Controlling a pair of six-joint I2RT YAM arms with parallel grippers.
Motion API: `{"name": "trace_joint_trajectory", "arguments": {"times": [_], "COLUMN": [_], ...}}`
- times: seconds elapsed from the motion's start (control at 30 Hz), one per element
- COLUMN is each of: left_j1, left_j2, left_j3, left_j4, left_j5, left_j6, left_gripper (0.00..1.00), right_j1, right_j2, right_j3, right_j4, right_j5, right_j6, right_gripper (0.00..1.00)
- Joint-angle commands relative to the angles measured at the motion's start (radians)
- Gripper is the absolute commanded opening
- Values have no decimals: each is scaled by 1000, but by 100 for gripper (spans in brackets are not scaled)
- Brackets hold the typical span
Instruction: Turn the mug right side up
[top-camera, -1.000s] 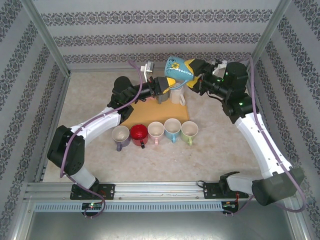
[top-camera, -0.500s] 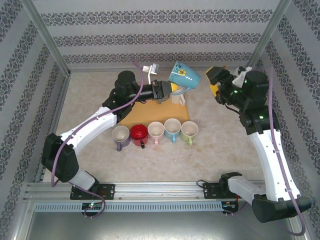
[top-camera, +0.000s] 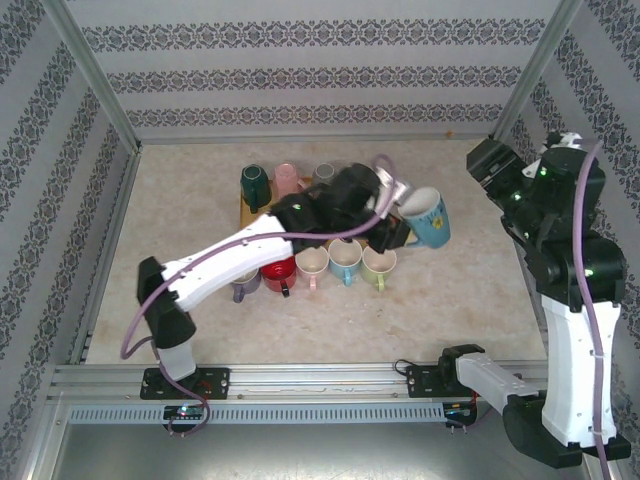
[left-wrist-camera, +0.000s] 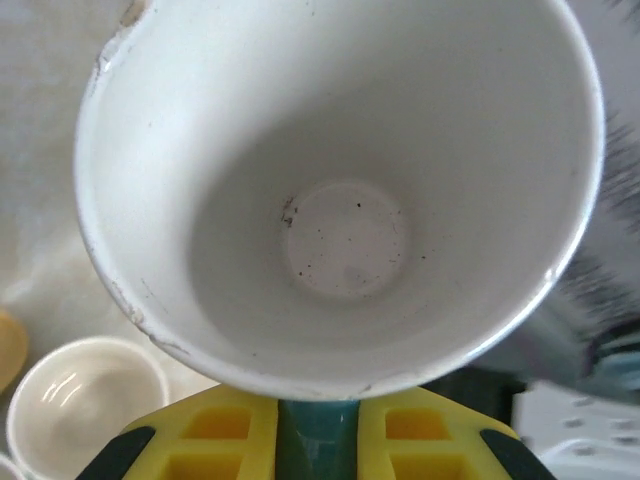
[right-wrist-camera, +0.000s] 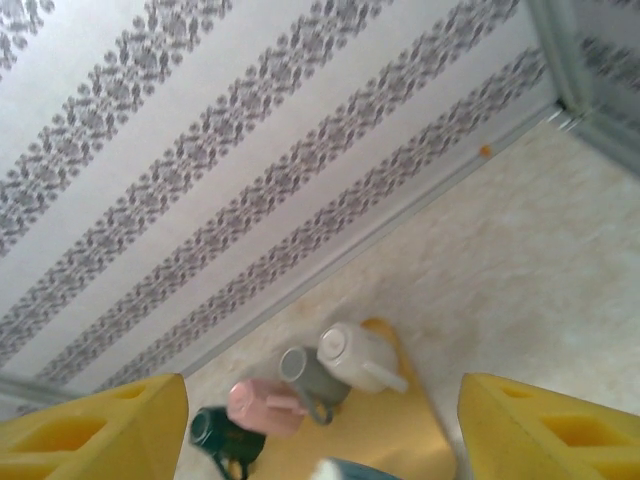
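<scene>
From above, the left gripper (top-camera: 398, 230) holds the blue mug (top-camera: 427, 217) mouth upward, just right of the row of cups (top-camera: 330, 262). Its wrist camera adds a glossy white inside, speckled bottom and chipped rim, with yellow fingers (left-wrist-camera: 210, 435) clamped on the teal handle (left-wrist-camera: 318, 440). The right gripper (right-wrist-camera: 320, 425), fingers wide apart, faces four upside-down mugs (right-wrist-camera: 330, 375) on a tan board (right-wrist-camera: 420, 440).

No text, label, brand or number can be read anywhere: the mug (top-camera: 428, 218) has a flower design, and the walls (top-camera: 300, 70) carry only ornament.
</scene>
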Motion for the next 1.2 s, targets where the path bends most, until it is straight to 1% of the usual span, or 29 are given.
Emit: {"name": "trace_joint_trajectory", "arguments": {"times": [0.0,0.13,0.4,0.5,0.67,0.77,0.93,1.07,1.17], "left_j1": [-42,-89,-163,-179,-212,-224,-235,-238,-239], "left_j2": [61,138,281,318,369,386,417,435,445], "left_j3": [89,129,200,217,253,250,250,241,231], "left_j4": [-140,-146,-127,-128,-169,-189,-230,-228,-222], "left_j5": [-206,-305,-392,-436,-564,-608,-631,-616,-626], "left_j6": [124,104,47,21,-32,-79,-174,-222,-256], "left_gripper": [0,0,0,0,0,0,0,0,0], "right_j1": [-4,-4,-4,-4,-5,-4,-4,-4,-4], "right_j2": [4,-8,-61,-75,-93,-98,-100,-100,-105], "right_j3": [80,91,21,-8,-61,-89,-120,-139,-159], "right_j4": [-70,-85,-96,-96,-80,-75,-65,-62,-59], "right_j5": [131,141,120,109,94,91,84,84,83], "right_j6": [-66,-78,-88,-93,-84,-80,-76,-83,-87], "right_gripper": [71,70,70,70,69,69,69,69,68]}}
